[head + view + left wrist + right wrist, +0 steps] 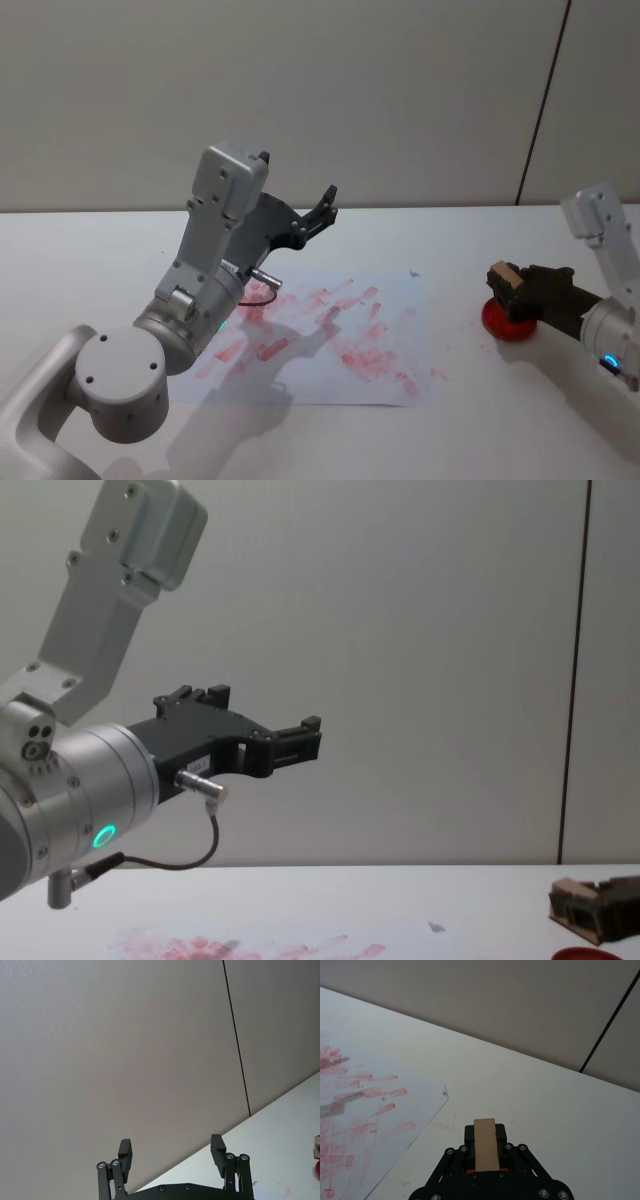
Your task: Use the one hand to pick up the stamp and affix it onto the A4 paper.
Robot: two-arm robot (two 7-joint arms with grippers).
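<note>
A: Where is the stamp [504, 275] sitting?

B: It is sitting clamped between the right gripper's [507, 290] fingers [502, 1132], just over a red pad [505, 322] on the white table [480, 235], to the right of the paper [330, 335].

A: And what is the left gripper [325, 208] doing?

B: It is hanging raised above the paper's far edge, its fingers [125, 1151] standing apart and holding nothing. The paper is lying flat, smeared with red ink.

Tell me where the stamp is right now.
The stamp is on the robot's right side, clamped in the right gripper just above the red ink pad, to the right of the A4 paper.
</note>
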